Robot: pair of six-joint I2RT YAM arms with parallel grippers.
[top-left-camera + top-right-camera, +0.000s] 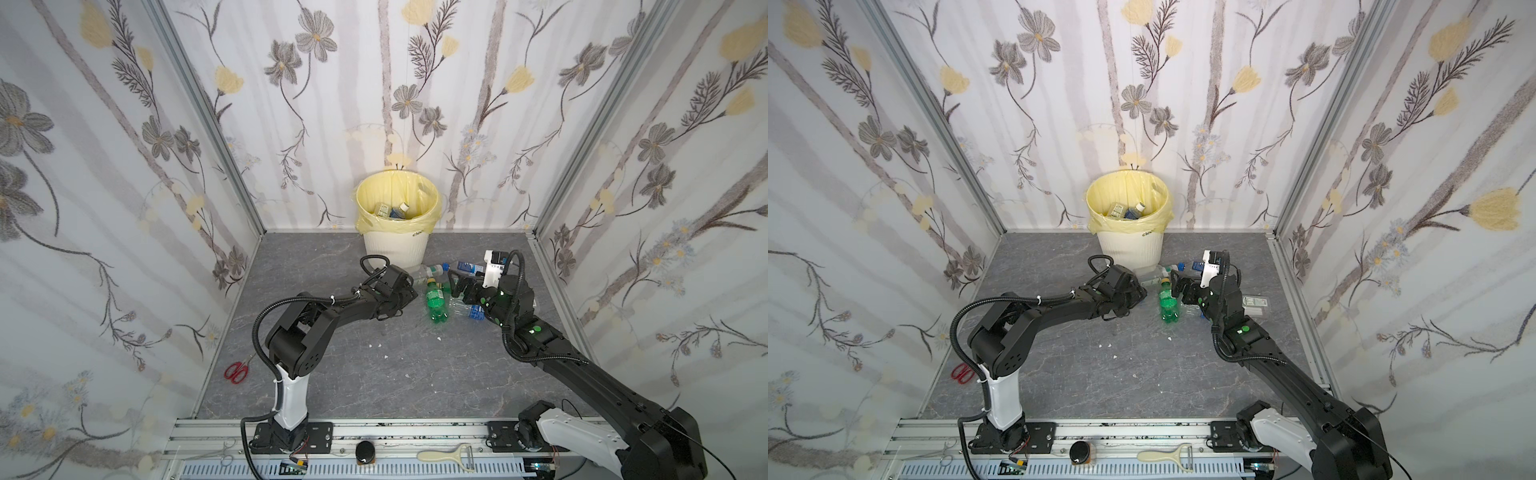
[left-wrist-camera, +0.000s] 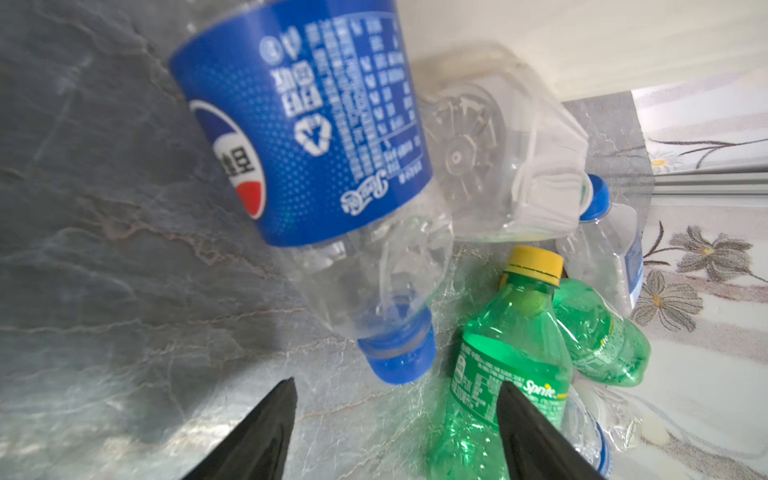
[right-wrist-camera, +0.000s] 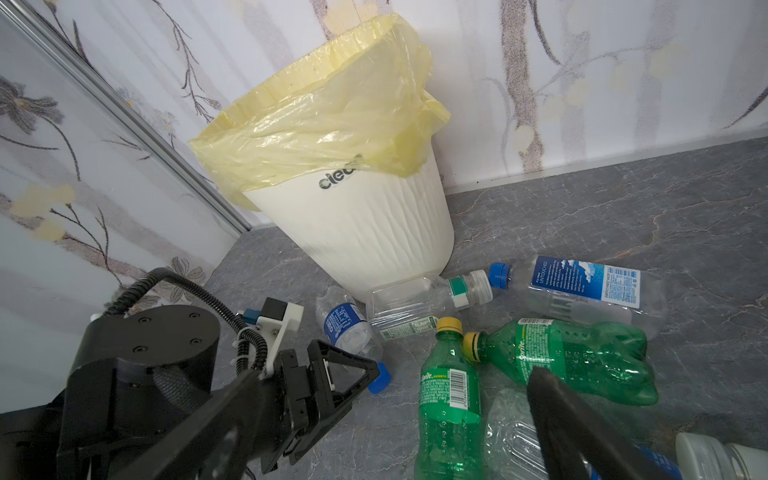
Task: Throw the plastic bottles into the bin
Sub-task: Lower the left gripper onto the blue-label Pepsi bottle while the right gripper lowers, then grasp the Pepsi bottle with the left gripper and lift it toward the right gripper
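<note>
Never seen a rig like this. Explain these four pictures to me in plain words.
Two black robot arms stand on a rail, tidying bottles into the bin. Two pictures look down from overhead, nearly alike; the others come from a camera on each wrist. Several bottles already lie inside the bin; more lie on the grey floor before it, among them green bottles and clear ones with blue caps. The left fingers and right fingers are open at the pile, holding nothing.
</note>
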